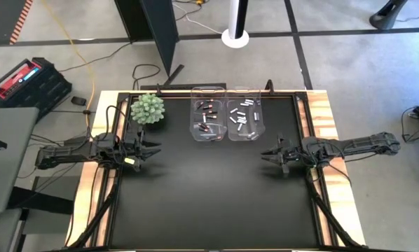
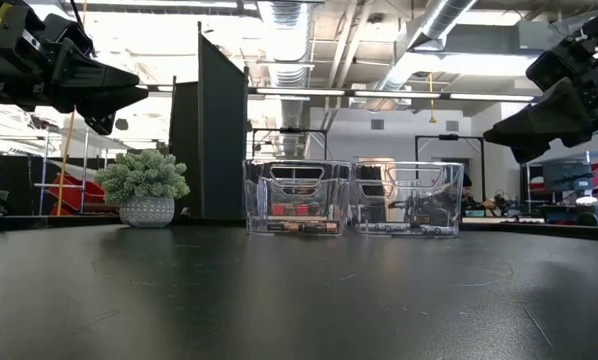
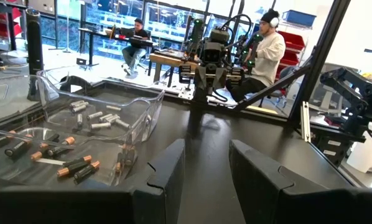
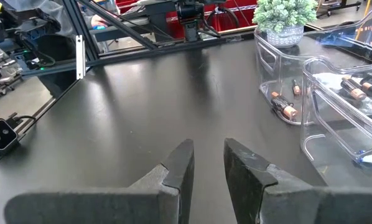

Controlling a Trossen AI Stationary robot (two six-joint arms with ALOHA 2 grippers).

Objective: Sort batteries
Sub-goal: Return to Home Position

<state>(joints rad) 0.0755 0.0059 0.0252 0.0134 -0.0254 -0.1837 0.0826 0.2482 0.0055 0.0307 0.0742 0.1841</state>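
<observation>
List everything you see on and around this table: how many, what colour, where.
Clear plastic bins: two, transparent, side by side, far middle of table.
Dark cylindrical batteries with copper ends: several, in left bin.
White cylindrical batteries: several, in right bin.
Small potted plant: one, green in pale pot, left of bins.
Black table top: one, under everything.
Seated people: two, beyond the table.
Left gripper: one, dark, open, empty, raised at left.
Right gripper: one, dark, open, empty, raised at right.
</observation>
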